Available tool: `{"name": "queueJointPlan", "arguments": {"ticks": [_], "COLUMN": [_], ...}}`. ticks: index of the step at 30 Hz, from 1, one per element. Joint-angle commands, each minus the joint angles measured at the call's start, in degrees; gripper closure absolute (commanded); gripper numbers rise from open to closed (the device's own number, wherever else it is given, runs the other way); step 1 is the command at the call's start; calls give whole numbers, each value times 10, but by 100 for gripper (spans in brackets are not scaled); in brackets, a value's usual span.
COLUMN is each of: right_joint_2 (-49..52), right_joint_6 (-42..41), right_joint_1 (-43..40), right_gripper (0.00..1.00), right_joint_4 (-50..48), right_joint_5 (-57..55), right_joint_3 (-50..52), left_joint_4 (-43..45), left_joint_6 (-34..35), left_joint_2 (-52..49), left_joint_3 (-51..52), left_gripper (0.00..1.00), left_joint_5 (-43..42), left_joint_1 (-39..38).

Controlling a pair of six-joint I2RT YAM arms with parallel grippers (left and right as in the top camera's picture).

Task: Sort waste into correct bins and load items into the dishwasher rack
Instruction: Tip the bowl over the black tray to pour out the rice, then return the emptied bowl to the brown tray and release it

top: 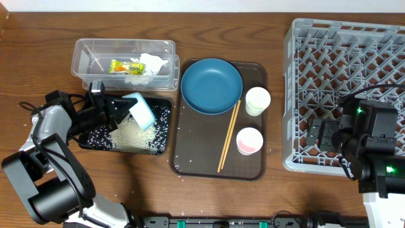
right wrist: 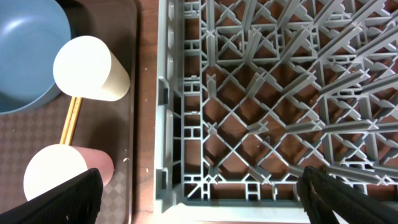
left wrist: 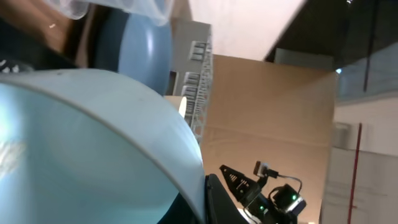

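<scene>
Bowl (top: 142,111) tilted over black tray (top: 169,130), rice (top: 130,134) lying inside.
We find the left gripper (top: 120,106) clamped on the bowl; the right gripper (right wrist: 200,179) hangs wide open, empty, over the dishwasher rack (right wrist: 249,93).

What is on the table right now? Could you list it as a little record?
Left hand: shut on bowl, tipped over black tray
Black tray: rice
Tub: wrapper, tissue
Brown tray: plate, chopsticks, two cups
Right hand: open, over rack
Rack: no dishes visible
</scene>
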State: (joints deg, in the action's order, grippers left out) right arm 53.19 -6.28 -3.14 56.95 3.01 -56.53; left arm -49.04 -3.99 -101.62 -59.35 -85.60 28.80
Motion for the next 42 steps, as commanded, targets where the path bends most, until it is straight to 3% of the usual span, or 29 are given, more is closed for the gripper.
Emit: {"name": "queueJointPlan", "arguments": {"ticks": [1,3,5,8,10,11,13,16,19,25,32,36,42], "right_joint_2": [1,1,1,1,1,1,1,1,1,1,1,1,1], "right_joint_6": [3,4,4,4,3,3,4,3,4,4,3,3,4], "right_joint_1": [1,1,1,1,1,1,1,1,1,1,1,1,1], "right_gripper": [1,1,1,1,1,1,1,1,1,1,1,1,1], "right_joint_4": [2,2,2,3,4,6,12,12,12,9,5,5,5], "right_joint_5": [2,2,2,2,2,2,2,2,2,2,2,2,2], "right_joint_3": [-10,-10,-10,-10,-10,-10,-10,-10,-10,-10,-10,-10,-10], "left_joint_4": [9,3,-13,15,6,-8,-15,-9,-41,-56,15,54,100], "left_joint_6": [-43,-11,-36,-60,7,-19,-86,-38,-81,-77,43,104,125], "left_joint_2": [5,5,7,9,8,10,18,20,36,125,213,202,139], "left_joint_3": [-1,-1,-3,-3,-3,-3,-6,-6,-7,-7,-8,-8,-8], "left_gripper": [94,94,94,94,94,94,94,94,94,94,94,94,94], "left_joint_5": [-3,-8,-45,-5,11,-38,-31,-17,-38,90,397,564,678], "left_joint_1": [7,10,10,12,14,13,11,13,6,-71,-282,-429,-581]}}
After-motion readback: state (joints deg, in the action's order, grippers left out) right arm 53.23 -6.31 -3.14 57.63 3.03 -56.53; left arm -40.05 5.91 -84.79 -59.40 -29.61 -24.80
